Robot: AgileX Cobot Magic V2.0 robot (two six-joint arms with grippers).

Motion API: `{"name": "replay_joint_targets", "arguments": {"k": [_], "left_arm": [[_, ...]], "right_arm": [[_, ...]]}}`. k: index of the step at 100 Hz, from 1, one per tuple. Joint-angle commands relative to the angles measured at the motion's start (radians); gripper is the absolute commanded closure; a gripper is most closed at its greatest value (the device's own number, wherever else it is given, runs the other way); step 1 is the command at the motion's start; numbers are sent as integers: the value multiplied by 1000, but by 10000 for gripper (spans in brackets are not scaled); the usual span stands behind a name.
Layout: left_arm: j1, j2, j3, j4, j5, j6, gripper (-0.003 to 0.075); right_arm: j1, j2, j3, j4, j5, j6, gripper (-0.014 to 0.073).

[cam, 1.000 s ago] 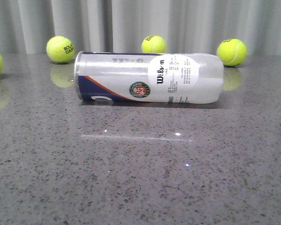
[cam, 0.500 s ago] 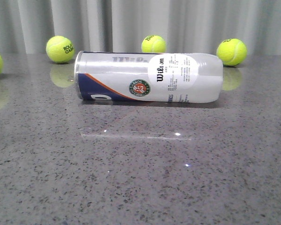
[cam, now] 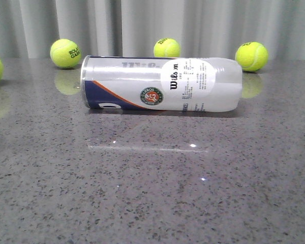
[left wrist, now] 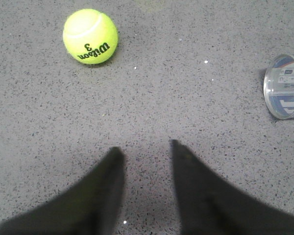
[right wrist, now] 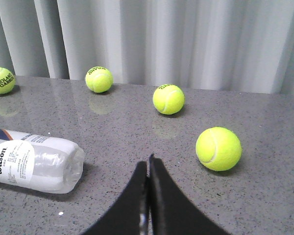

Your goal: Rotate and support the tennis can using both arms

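While can [cam: 161,84] lies sideways, untouched: bring left gripper [left wrist: 146,149], parted and empty, to rim at nine o'clock; right gripper [right wrist: 148,166], closed and empty, to three.

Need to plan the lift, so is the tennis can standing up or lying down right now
Lying on its side. In the front view the tennis can stretches lengthwise across the table, silver rim at the left end.

The tennis can [cam: 161,84] has rolled slightly about its long axis on the tabletop [cam: 152,183]. Its Wilson lettering and round Roland Garros badge sit a little lower than half a second ago, roughly back where they were a second ago.
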Motion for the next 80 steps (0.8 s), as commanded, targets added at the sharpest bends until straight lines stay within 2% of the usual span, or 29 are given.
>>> {"name": "replay_joint_targets", "arguments": {"k": [1, 7, 11, 27, 57, 80], "left_arm": [[-10, -5, -35, -17, -52, 3, 138], [-10, -5, -35, -33, -61, 3, 31], [-10, -5, -35, -53, -63, 3, 6], [-10, 16, -35, -149, -99, 26, 46], [-10, 185, -35, -652, -101, 413, 73], [-10, 359, -35, -940, -20, 666, 73]], "right_arm": [[-6, 6, -24, -13, -88, -3, 662], [-6, 6, -24, -13, -88, -3, 662], [-6, 6, -24, -13, -88, -3, 662], [-6, 6, -24, -13, -88, -3, 662], [-6, 6, -24, -13, -88, -3, 662], [-6, 6, -24, -13, -88, -3, 662]]}}
